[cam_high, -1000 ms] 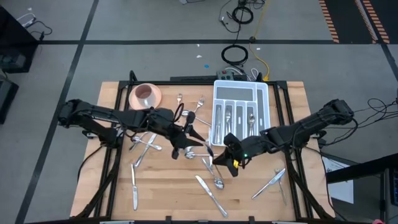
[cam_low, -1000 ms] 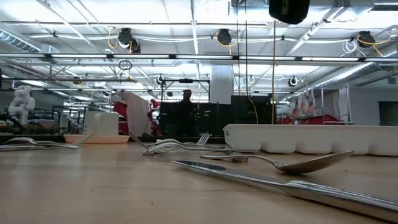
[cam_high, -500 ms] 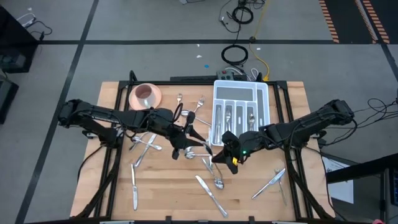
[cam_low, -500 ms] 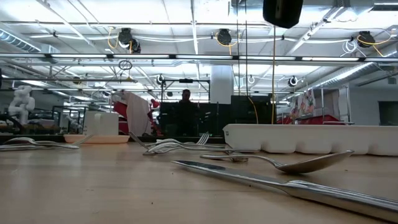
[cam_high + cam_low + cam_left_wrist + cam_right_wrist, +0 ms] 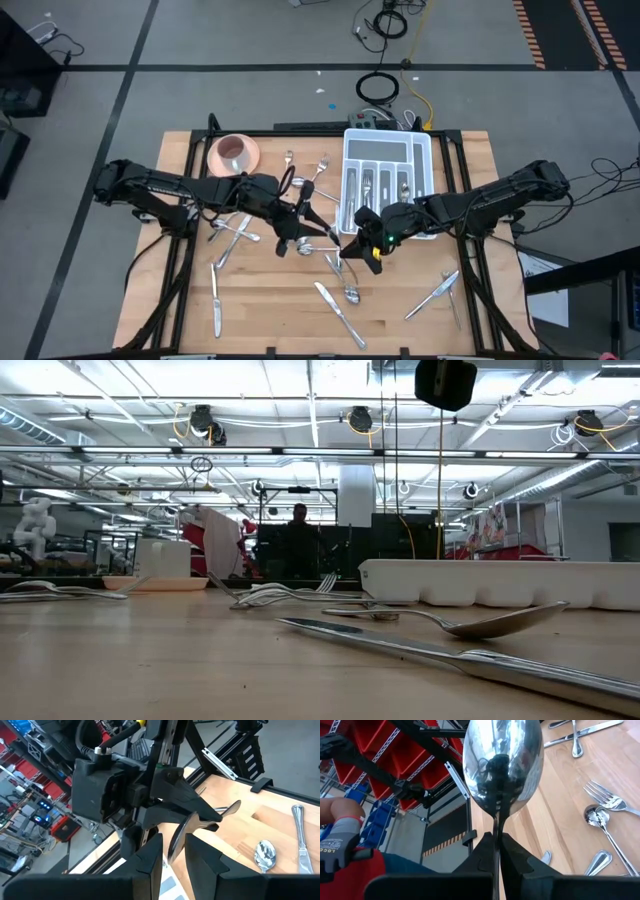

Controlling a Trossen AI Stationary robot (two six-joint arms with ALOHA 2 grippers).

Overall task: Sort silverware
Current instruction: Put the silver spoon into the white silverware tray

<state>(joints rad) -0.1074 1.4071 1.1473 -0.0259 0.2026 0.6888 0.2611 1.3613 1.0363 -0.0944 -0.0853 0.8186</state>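
Reaching in from the right edge of the bench (image 5: pixel 180 330), my right arm stretches high and nearly flat toward the middle, its right pincer (image 5: pixel 365 248) clamped tight on the neck of a spoon (image 5: pixel 502 762). That spoon stands with its bowl up between my fingers (image 5: pixel 517 855), off the wood, just in front of the near end of the white tray (image 5: pixel 425 150).

My left arm lies stretched across the bench from the other side, elbow by the pink bowl (image 5: pixel 234 153), with the left pincer (image 5: pixel 300 222) facing the right one at close range near the centre. Its two fingers (image 5: pixel 150 857) stand narrowly apart, and I cannot tell whether they grip anything.

Several pieces of silverware already lie in the tray's slots (image 5: pixel 385 185). More forks and spoons (image 5: pixel 235 232) are scattered under the left arm, a knife and spoon (image 5: pixel 340 300) lie toward the front edge, and two pieces (image 5: pixel 440 292) lie by the right front corner.
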